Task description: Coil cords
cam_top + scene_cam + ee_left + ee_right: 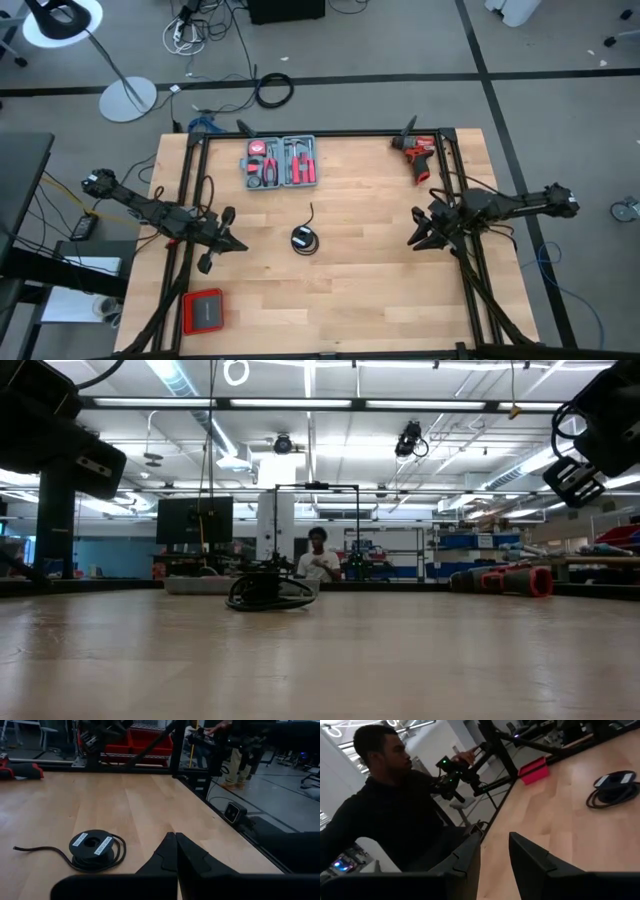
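From above, you see the thin black cable (304,238), wound in a small coil around its black plug block, near the centre of the pale wooden table (350,310), with one loose end trailing toward twelve o'clock. Your left gripper (232,243) sits at nine o'clock of the coil, well apart from it, fingers pressed together and holding nothing. Your right gripper (417,228) sits at three o'clock of the coil, also well apart, fingers spread and empty. A grey tool case (281,162) with red-handled tools lies open at eleven o'clock of the coil, a red and black power drill (418,155) at two o'clock, and a flat red and grey box (203,310) at eight o'clock. From table height, the coil (270,591) lies flat on the wood, both arms raised clear of it, and a person (319,556) sits in the room beyond. Through the left wrist, the closed fingers (192,857) meet in a point, the coil (94,849) near them, its free end stretched across the boards. Through the right wrist, the two fingers (532,852) stand apart with bare wood between, the coil (614,785) farther off, and a person in dark clothing (390,820) sits beside the table edge.
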